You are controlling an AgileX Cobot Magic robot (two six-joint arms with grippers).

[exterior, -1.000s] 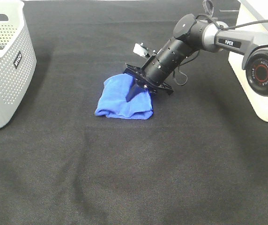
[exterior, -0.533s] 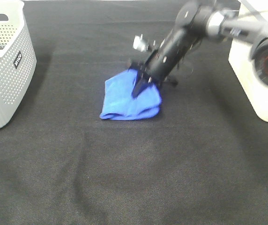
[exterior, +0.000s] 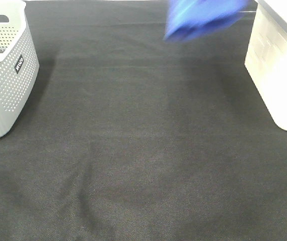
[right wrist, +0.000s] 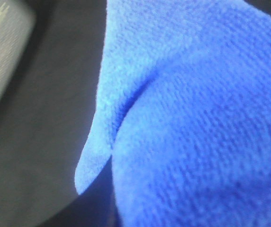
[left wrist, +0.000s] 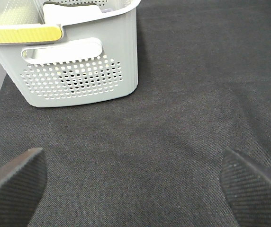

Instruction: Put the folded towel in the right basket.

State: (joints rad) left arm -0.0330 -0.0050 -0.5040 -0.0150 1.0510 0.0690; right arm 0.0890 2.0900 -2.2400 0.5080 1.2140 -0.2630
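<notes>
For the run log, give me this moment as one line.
stage: carry | folded towel: airborne, blurred, left of right basket, not in | left fingers: open, empty | right fingers: hidden by towel

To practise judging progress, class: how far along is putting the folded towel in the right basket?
Done: the blue towel is off the black table, blurred in the air near the top of the high view. In hand: it hangs close to the white right basket but not in it; it fills the right wrist view. Left: carry it over the rim, lower and release.
</notes>
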